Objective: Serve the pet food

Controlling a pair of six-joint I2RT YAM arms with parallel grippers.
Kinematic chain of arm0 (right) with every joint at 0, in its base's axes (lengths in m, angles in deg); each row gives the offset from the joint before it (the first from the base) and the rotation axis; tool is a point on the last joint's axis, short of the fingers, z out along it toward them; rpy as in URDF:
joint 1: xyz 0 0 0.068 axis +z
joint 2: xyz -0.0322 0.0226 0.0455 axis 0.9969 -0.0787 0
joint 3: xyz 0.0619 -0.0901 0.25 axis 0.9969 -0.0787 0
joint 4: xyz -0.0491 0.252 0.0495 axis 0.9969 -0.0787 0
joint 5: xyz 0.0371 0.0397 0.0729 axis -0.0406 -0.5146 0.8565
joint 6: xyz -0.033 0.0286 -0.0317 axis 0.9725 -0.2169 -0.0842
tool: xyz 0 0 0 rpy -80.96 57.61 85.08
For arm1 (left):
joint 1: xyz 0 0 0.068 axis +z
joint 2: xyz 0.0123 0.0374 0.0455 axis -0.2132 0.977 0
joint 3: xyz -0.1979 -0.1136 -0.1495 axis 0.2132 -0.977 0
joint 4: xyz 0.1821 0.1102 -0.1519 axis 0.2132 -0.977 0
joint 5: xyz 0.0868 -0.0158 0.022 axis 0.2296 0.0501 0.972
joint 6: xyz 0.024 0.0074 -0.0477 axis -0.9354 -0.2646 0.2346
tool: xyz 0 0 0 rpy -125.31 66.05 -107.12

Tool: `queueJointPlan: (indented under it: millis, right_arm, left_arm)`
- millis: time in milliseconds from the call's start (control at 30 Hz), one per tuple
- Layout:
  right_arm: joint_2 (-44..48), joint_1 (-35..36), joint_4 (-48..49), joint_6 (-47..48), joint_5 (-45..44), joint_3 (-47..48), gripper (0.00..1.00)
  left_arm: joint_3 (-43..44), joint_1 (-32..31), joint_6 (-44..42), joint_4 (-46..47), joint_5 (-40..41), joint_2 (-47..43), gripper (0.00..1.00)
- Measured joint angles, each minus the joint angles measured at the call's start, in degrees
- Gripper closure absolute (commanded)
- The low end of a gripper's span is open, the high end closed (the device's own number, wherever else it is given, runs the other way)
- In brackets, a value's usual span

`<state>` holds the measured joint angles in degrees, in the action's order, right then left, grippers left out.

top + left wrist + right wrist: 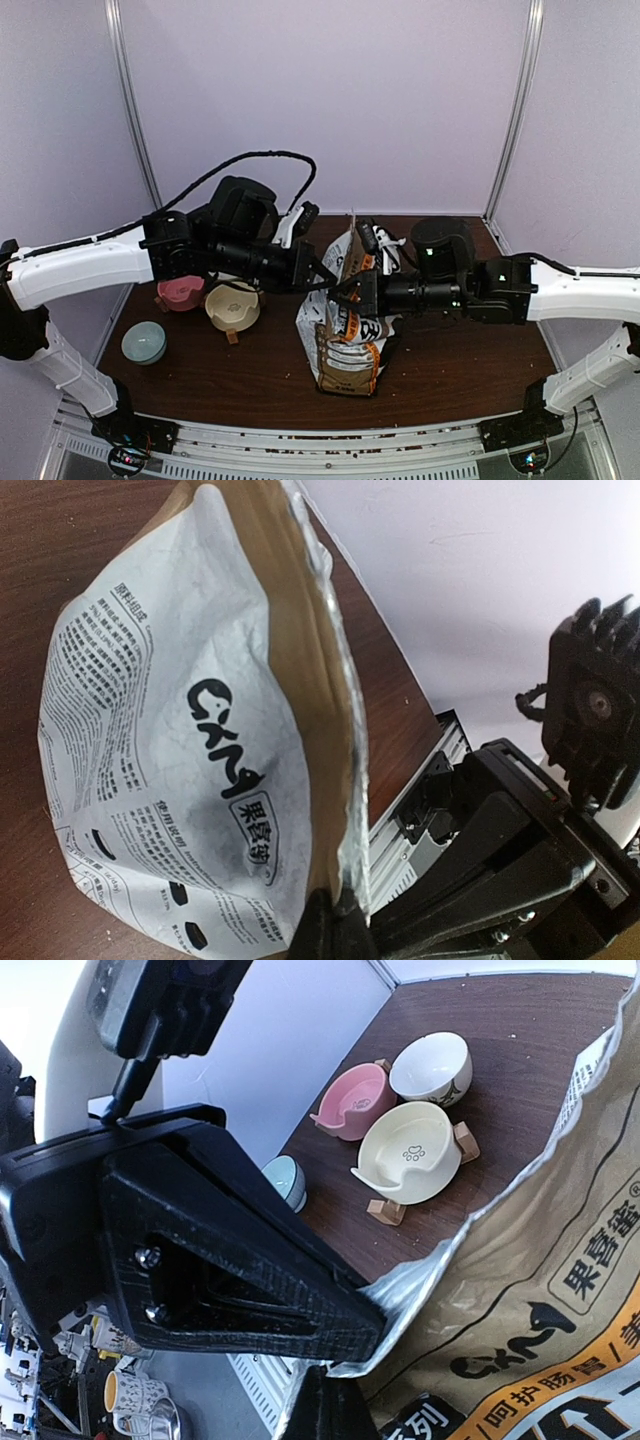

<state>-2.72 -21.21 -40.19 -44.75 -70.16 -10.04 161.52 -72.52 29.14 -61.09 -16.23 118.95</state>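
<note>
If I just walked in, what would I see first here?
A big pet food bag sits in the middle, and both robot arms have it: the left gripper and the right gripper pinch its top edge. Left of it sit a pink bowl, a cream bowl and a pale blue bowl.

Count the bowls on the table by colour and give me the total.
Pink bowl: 1
White bowl: 1
Cream bowl: 1
Pale blue bowl: 1
Total: 4
</note>
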Motion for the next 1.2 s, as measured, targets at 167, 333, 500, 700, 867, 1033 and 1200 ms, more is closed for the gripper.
queueJointPlan:
  millis: [167,333,500,700,867,1033,1200]
  right_arm:
    - [-0.11,0.52,-2.23,0.39,-2.89,1.14,1.00]
    - [0.28,1.09,-4.20,-0.35,-6.03,1.14,1.00]
    - [0.74,1.11,-5.92,-1.18,-7.32,1.01,1.00]
    - [0.79,1.11,-6.14,-1.92,-7.56,0.90,1.00]
    - [1.62,1.14,-7.08,-2.12,-8.04,0.90,1.00]
    - [4.57,1.40,-9.73,-3.41,-10.43,1.01,1.00]
    - [7.30,1.40,-12.50,-4.35,-12.70,2.40,1.00]
  left_arm:
    - [0.04,-0.28,0.09,-0.37,2.29,-0.17,1.00]
    - [0.04,-0.79,0.20,-2.21,6.80,-0.90,1.00]
    - [0.04,-0.81,0.22,-4.33,9.70,-1.49,1.00]
    - [0.04,-0.92,0.26,-4.72,10.38,-1.51,1.00]
    - [0.04,-0.98,0.26,-4.68,10.78,-1.77,1.00]
    - [-0.20,-1.16,0.24,-4.76,12.48,-3.52,1.00]
    - [-2.01,-1.27,0.26,-4.07,13.86,-6.62,1.00]
